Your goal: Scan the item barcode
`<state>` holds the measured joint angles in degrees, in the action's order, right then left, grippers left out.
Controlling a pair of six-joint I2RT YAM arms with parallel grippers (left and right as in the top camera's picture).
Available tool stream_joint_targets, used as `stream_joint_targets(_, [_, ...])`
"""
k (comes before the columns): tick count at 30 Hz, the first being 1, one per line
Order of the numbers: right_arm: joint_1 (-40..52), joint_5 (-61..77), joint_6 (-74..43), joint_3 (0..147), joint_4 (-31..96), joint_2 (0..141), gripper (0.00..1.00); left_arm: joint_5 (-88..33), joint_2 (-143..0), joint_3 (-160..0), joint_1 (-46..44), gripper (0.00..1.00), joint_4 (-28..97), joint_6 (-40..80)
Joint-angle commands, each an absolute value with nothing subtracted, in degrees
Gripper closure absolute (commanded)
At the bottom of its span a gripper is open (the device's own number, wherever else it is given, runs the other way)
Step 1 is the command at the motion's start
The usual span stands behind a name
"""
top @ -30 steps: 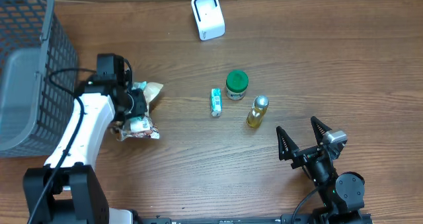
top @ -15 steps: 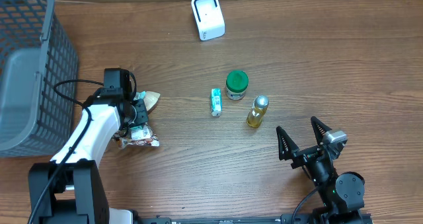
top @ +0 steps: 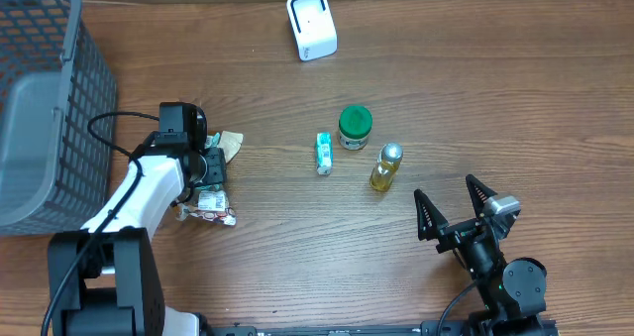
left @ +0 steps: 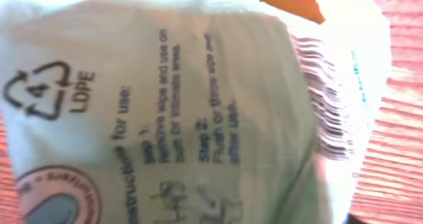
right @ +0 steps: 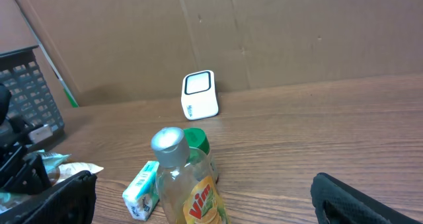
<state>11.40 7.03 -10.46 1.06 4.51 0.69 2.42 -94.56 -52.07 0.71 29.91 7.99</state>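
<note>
**A:** Packet (left: 198,105) fills the left wrist view. It is pale green-white film, soft and creased, with a striped barcode near its right edge.

**B:** Any print?

**A:** A recycling triangle with a 4 and "LDPE", then "Instruction for use" with Step 1 and Step 2. The smaller lines are too blurred to read. A round emblem at the bottom left is cut off by the frame.

**B:** Where is it?

**A:** On the left of the wooden table (top: 297,267), near the grey mesh basket (top: 59,128) and under the left gripper (top: 206,169). From above, only a pale pointed corner shows past the arm. A crinkled colourful wrapper (top: 213,209) lies just beside it.

**B:** Jaws?

**A:** On the left I cannot tell. The wrist covers them from above, and its own camera shows only film. The right gripper (top: 445,187) has its jaws spread wide over bare wood, well apart from the packet.

**B:** And the scanner?

**A:** The white, rounded scanner (top: 312,24) is at the far edge, well apart. Mid-table stand a small box (top: 323,153), a green-lidded jar (top: 354,126) and a clear bottle (top: 385,168) of yellow liquid.
</note>
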Motion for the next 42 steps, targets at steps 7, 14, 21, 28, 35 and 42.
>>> stream_joint_targets(7, [11.9,6.5,-10.0,0.5,4.2,0.4,0.0,3.0,-95.0,-54.5,0.3,0.14,30.3,5.1])
stream_joint_targets(14, [11.9,6.5,-10.0,0.5,4.2,0.4,0.0,3.0,-95.0,-57.1,0.3,0.09,31.9,5.1])
stream_joint_targets(21, [11.9,6.5,-10.0,0.5,4.2,0.4,0.0,1.9,-95.0,-62.2,0.3,0.16,38.8,5.1])
stream_joint_targets(28, [11.9,6.5,-10.0,0.5,4.2,0.4,0.0,-0.3,-95.0,-62.8,0.3,0.55,39.9,5.1])
stream_joint_targets(35, [11.9,6.5,-10.0,0.5,4.2,0.4,0.0,-2.0,-94.9,-63.7,0.3,0.66,40.8,5.1])
stream_joint_targets(42, [11.9,6.5,-10.0,0.5,4.2,0.4,0.0,-4.3,-92.8,-70.5,0.3,0.68,45.1,5.4])
